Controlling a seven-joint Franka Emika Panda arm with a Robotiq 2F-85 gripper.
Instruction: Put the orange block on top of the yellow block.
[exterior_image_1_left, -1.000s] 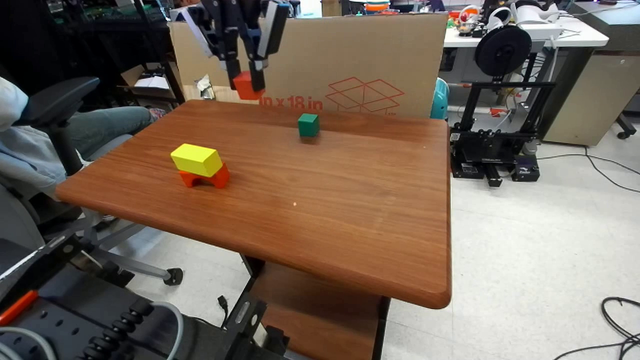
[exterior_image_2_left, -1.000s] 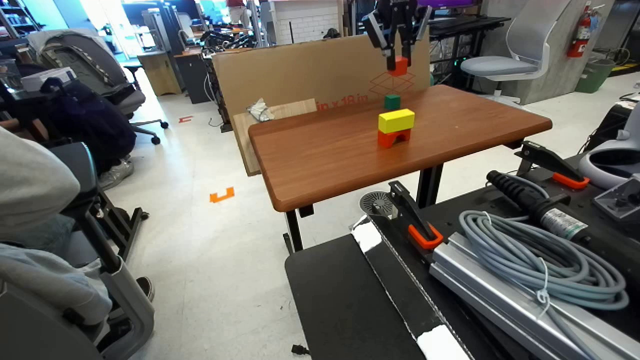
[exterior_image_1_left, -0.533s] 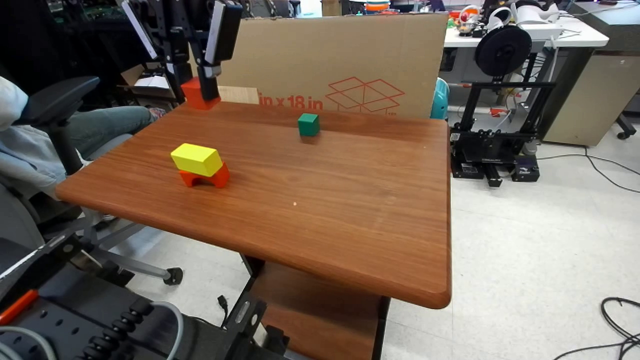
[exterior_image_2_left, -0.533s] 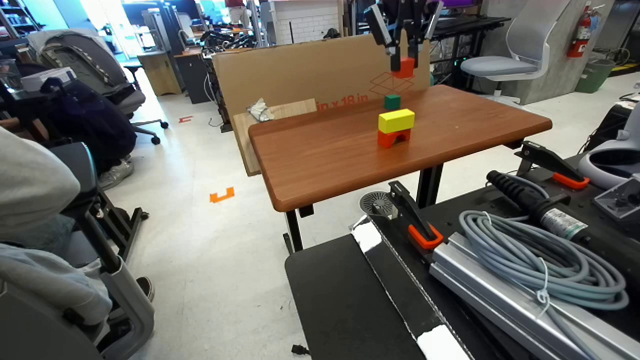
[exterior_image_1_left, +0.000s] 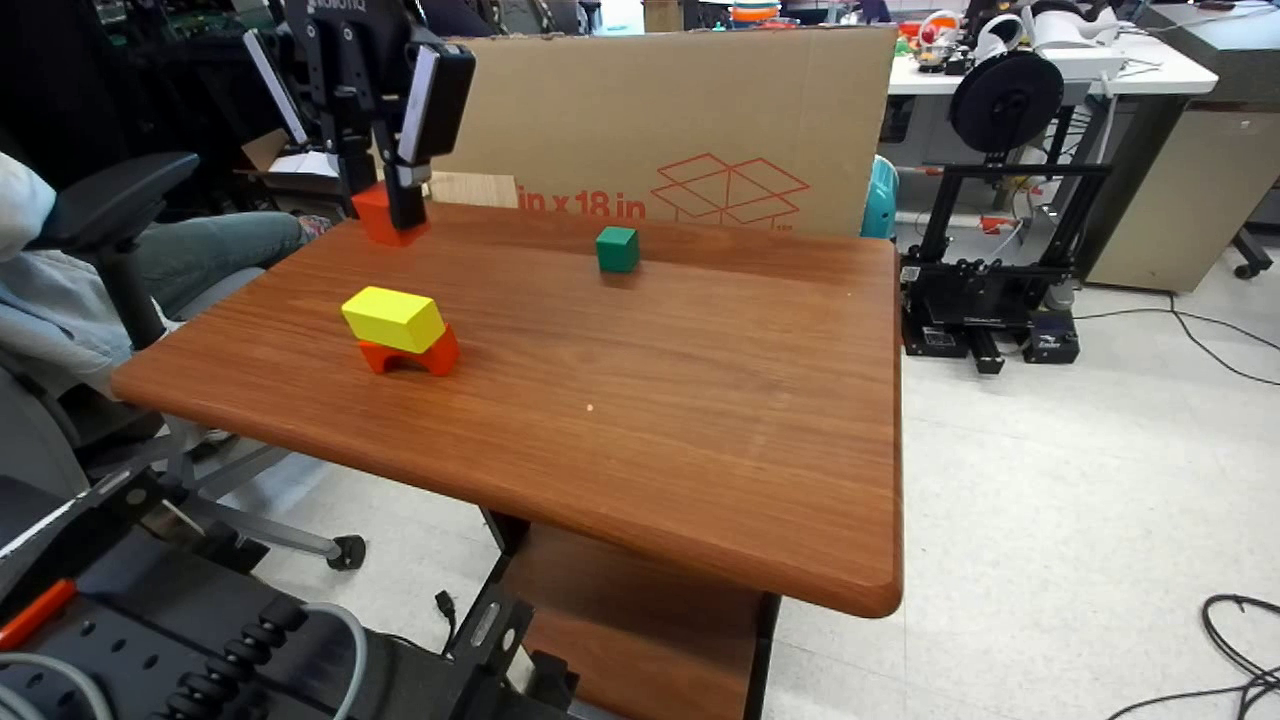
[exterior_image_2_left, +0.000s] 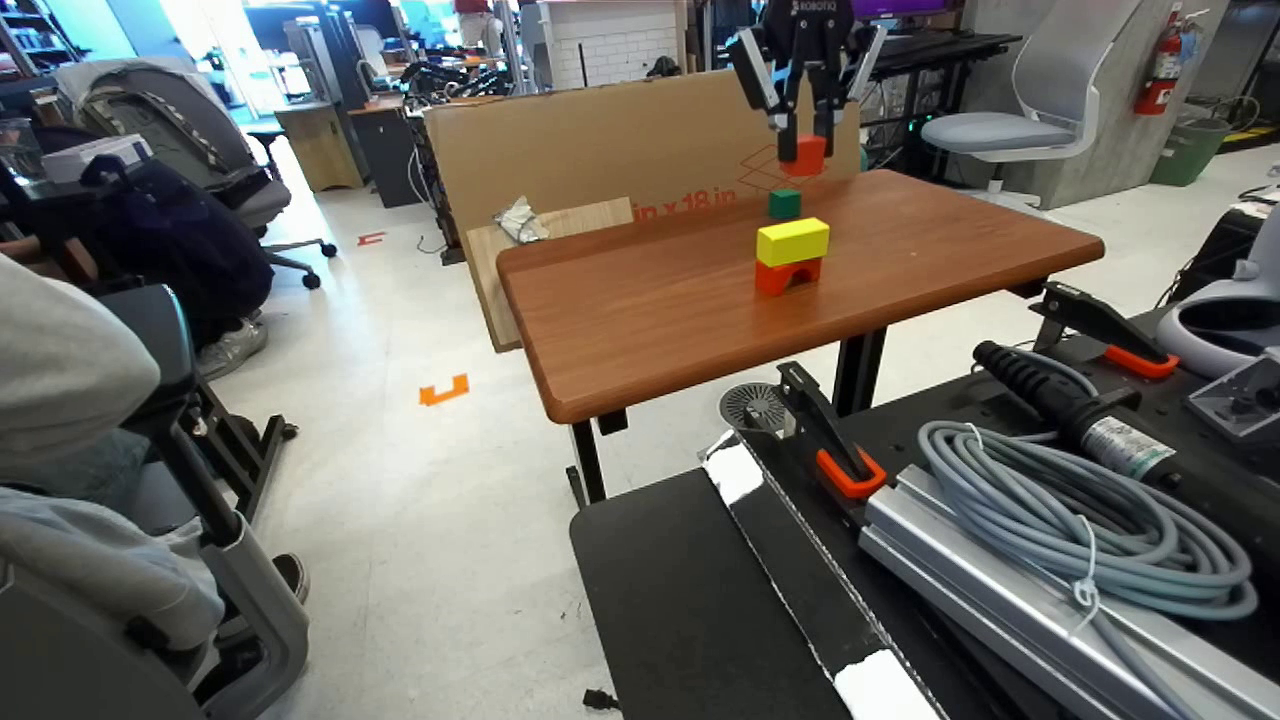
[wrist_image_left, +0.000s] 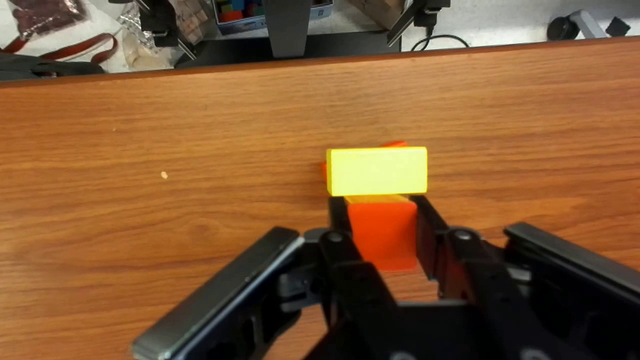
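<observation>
My gripper (exterior_image_1_left: 384, 203) is shut on the orange block (exterior_image_1_left: 376, 217) and holds it in the air beyond the yellow block (exterior_image_1_left: 393, 319). The orange block also shows between the fingers in the wrist view (wrist_image_left: 384, 235) and in an exterior view (exterior_image_2_left: 806, 157). The yellow block lies flat on an orange-red arch block (exterior_image_1_left: 440, 353); both also show in an exterior view, the yellow block (exterior_image_2_left: 793, 241) above the arch (exterior_image_2_left: 772, 281). In the wrist view the yellow block (wrist_image_left: 378, 171) appears just past the fingertips (wrist_image_left: 381, 202) and hides most of the arch. The orange and yellow blocks are apart.
A green cube (exterior_image_1_left: 617, 250) stands on the wooden table (exterior_image_1_left: 650, 400) near its far edge; it also shows in an exterior view (exterior_image_2_left: 785, 204). A large cardboard sheet (exterior_image_1_left: 700, 110) stands behind the table. A person sits by the table in an armchair (exterior_image_1_left: 110, 220).
My gripper, with the orange block held, has moved sideways toward the yellow block's end of the table and then lower. The yellow block, arch and green cube have not moved.
</observation>
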